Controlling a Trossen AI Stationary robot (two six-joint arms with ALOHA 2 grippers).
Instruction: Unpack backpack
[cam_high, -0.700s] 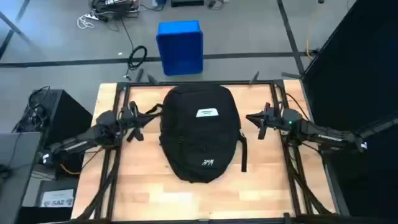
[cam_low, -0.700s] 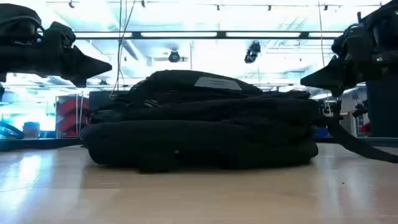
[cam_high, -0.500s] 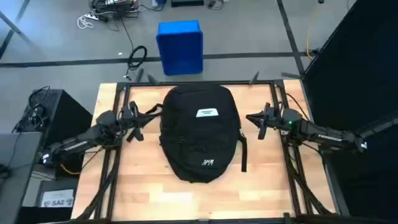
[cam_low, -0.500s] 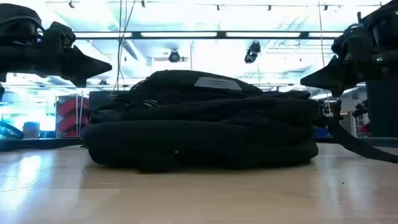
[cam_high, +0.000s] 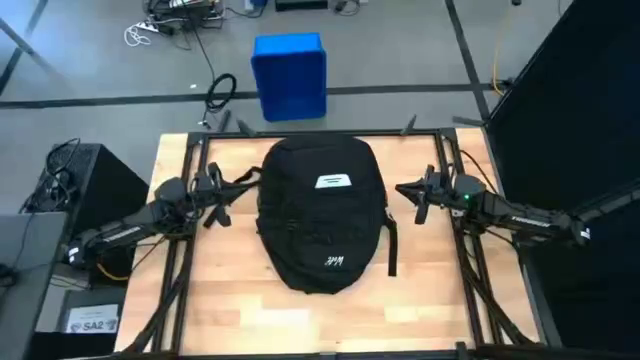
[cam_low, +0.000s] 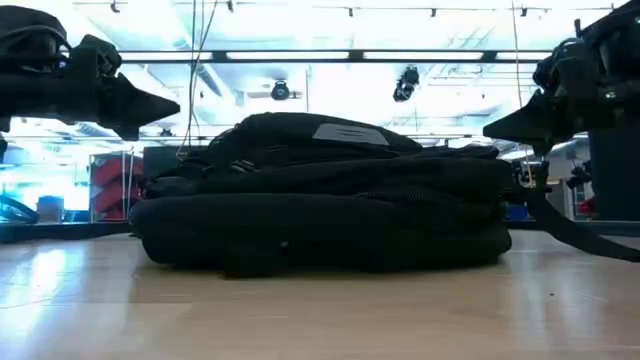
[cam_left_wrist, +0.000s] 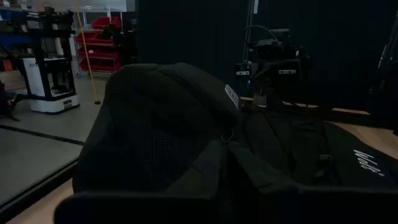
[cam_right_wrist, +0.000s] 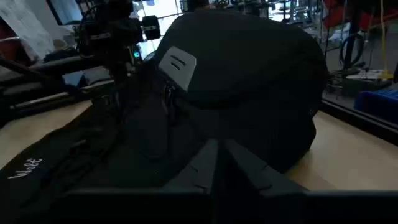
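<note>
The left gripper (cam_high: 216, 186) hangs above the desk (cam_high: 250, 310) near its left edge, just beside the backpack's (cam_high: 322, 215) left flank and not touching it. In the left wrist view its fingers (cam_left_wrist: 211, 165) meet in a closed point, with nothing between them. The right gripper (cam_high: 412, 195) hangs near the desk's right edge, just beside the backpack's right flank, also clear of it. Its fingers (cam_right_wrist: 214, 163) are likewise pressed together and empty in the right wrist view. In the low view both grippers float at about the height of the backpack's top, one on each side.

The backpack lies flat in the middle of the desk, its rounded top toward the far edge and its bottom toward the near edge. A white label (cam_high: 334, 182) faces up on the upper part, and a small white logo (cam_high: 334, 262) sits near the bottom. A strap (cam_high: 392, 245) trails off its right side onto the desk.

Beyond the desk's far edge a blue box (cam_high: 290, 75) stands on the floor.
</note>
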